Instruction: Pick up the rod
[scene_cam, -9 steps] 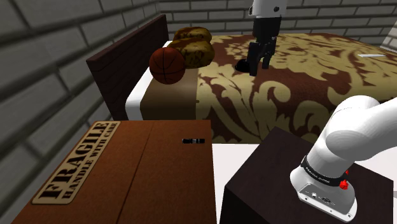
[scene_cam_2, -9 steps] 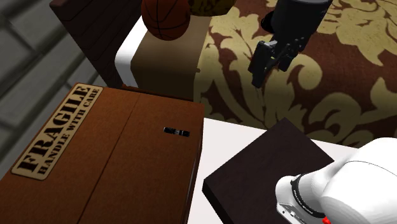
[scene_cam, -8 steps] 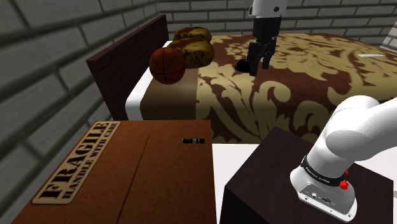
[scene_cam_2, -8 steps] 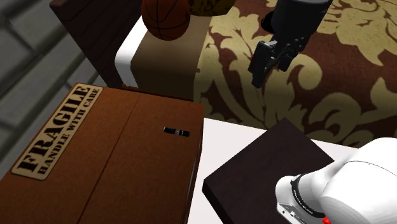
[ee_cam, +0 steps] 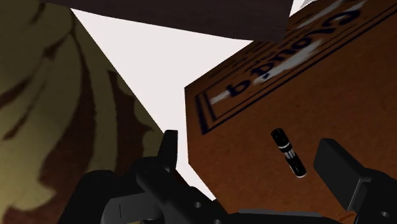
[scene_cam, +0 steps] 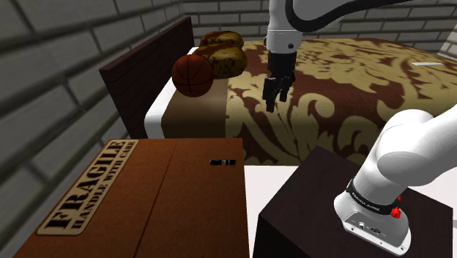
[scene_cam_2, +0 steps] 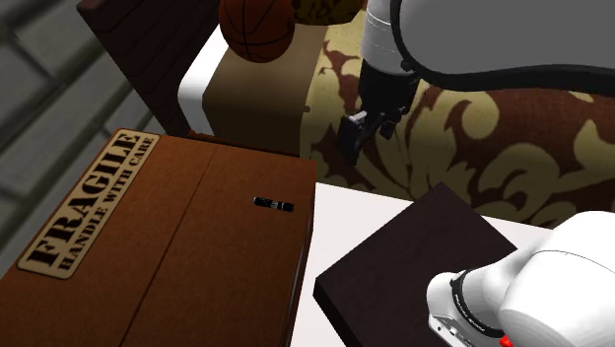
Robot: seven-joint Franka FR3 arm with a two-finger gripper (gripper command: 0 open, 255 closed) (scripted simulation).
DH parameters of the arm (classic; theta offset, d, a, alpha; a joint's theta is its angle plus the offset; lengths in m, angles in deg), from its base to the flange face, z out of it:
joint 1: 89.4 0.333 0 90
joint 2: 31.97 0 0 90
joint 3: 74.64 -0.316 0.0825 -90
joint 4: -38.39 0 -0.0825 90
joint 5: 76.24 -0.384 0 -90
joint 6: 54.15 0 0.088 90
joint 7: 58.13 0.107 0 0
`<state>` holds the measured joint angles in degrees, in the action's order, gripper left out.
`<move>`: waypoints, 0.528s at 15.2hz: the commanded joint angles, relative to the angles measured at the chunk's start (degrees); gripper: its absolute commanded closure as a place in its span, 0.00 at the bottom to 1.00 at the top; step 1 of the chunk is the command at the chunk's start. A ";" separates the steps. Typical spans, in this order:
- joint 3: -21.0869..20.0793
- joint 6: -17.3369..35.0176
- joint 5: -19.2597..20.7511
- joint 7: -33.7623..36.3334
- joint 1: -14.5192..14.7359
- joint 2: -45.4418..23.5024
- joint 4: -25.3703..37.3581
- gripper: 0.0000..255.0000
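We have not reached the rod [ee_cam: 289,153] yet; it lies on the box [ee_cam: 236,130]. Our gripper [scene_cam: 272,97] hangs spread, empty

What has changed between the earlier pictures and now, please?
The gripper moved toward the shoulder view's left and lower, from over the bed nearer the box with the rod. It is open and holds nothing. The rod, box and ball stayed in place.

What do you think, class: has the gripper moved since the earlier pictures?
Yes. In the shoulder view the gripper has shifted left and down, nearer the ball and the box bearing the rod.
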<state>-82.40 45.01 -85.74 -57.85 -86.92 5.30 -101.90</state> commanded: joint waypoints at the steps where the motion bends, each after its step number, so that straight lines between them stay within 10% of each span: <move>1: -1.40 4.14 -0.89 0.03 0.93 -1.86 -1.70 0.00; 8: -6.35 18.22 -3.02 0.18 3.71 -12.01 -4.17 0.00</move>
<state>-88.15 61.35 -88.62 -57.60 -83.49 -4.98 -106.25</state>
